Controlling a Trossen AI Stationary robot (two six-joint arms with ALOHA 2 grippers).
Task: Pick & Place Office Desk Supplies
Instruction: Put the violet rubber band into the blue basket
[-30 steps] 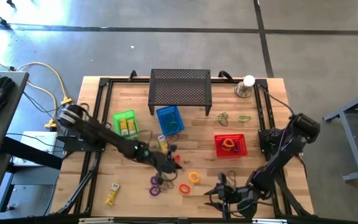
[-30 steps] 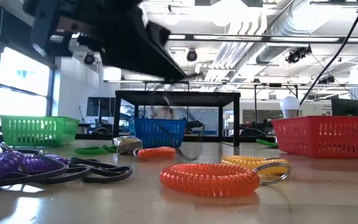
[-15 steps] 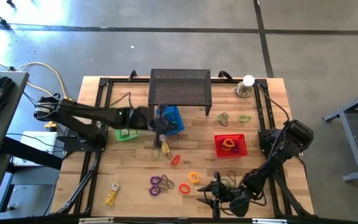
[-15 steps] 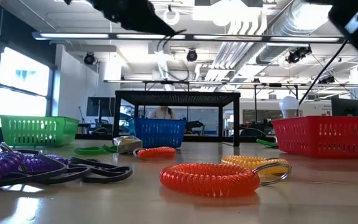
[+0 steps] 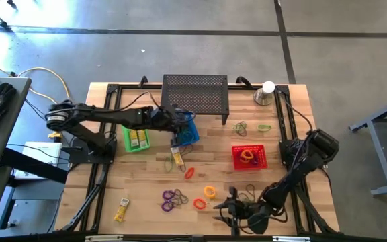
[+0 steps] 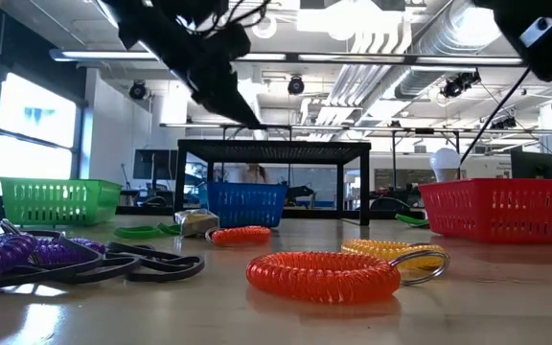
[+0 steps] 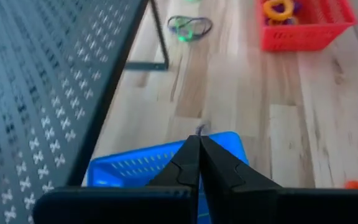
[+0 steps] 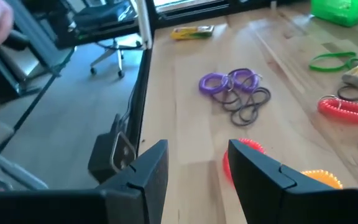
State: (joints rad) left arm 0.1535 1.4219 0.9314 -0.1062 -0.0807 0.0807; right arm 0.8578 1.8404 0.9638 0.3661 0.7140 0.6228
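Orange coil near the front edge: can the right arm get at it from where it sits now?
Probably yes. The right gripper, open, sits just beside the orange coil with only bare table between them; the left gripper is far off over the blue basket.

Perforated stand (image 5: 195, 98) at table's (image 5: 146, 191) rear centre; cup with ball (image 5: 266, 93) to its right. Three baskets (image 5: 183, 130) in a row before the stand. Coiled loops (image 5: 174, 199) near the front edge, centre. Packet (image 5: 120, 211) at front left. Left gripper (image 5: 180, 121) over the middle basket; right gripper (image 5: 228, 214) at front edge, right of the loops.
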